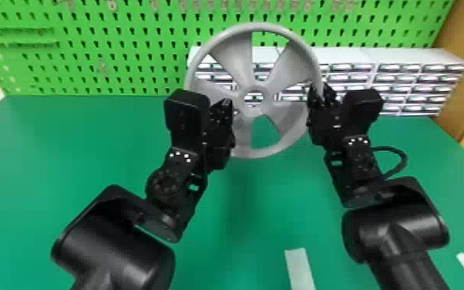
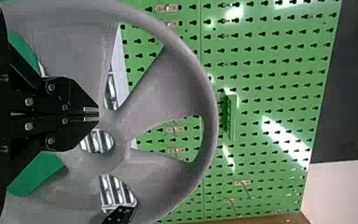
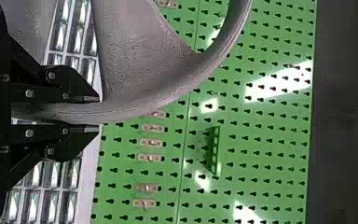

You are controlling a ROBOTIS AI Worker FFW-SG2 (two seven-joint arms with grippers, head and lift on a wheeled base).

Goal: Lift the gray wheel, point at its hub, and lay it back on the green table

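The gray wheel [image 1: 235, 61] is held upright above the green table [image 1: 88, 154], its face toward the head camera. On its right rim, my right gripper [image 1: 320, 96] is clamped; in the right wrist view, both fingers of the right gripper [image 3: 98, 113] lie on either side of the rim [image 3: 135, 105]. My left gripper [image 1: 227, 104] is in front of the wheel, left of the hub [image 1: 253, 98]. In the left wrist view, the closed fingertips of the left gripper [image 2: 98, 114] are beside the hub opening of the wheel [image 2: 161, 88], with nothing between them.
Behind the table stand a green pegboard [image 1: 127, 50] and a white rack of small drawers [image 1: 408, 77], partly behind the wheel. White tape strips [image 1: 300, 270] lie on the table near the front edge, between and beside the arms.
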